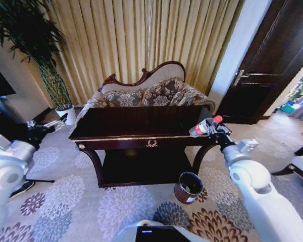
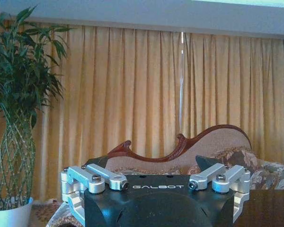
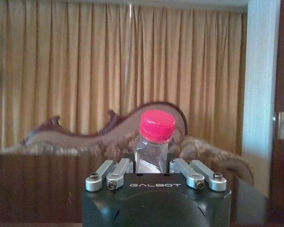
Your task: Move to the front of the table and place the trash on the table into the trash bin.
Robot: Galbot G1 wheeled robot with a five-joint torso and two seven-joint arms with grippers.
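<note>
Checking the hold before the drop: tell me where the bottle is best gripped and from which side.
Grip the bottle across its clear round body, just below the red cap, coming side-on. The walls run straight there; the cap is narrower. The right claw holds it so, at the right end of the table; the left claw hangs open at the left.

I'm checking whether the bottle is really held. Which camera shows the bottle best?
The right wrist view: the bottle stands close up, red cap up, clamped in the right end effector. The head view shows the bottle small, near the table's right end.
</note>
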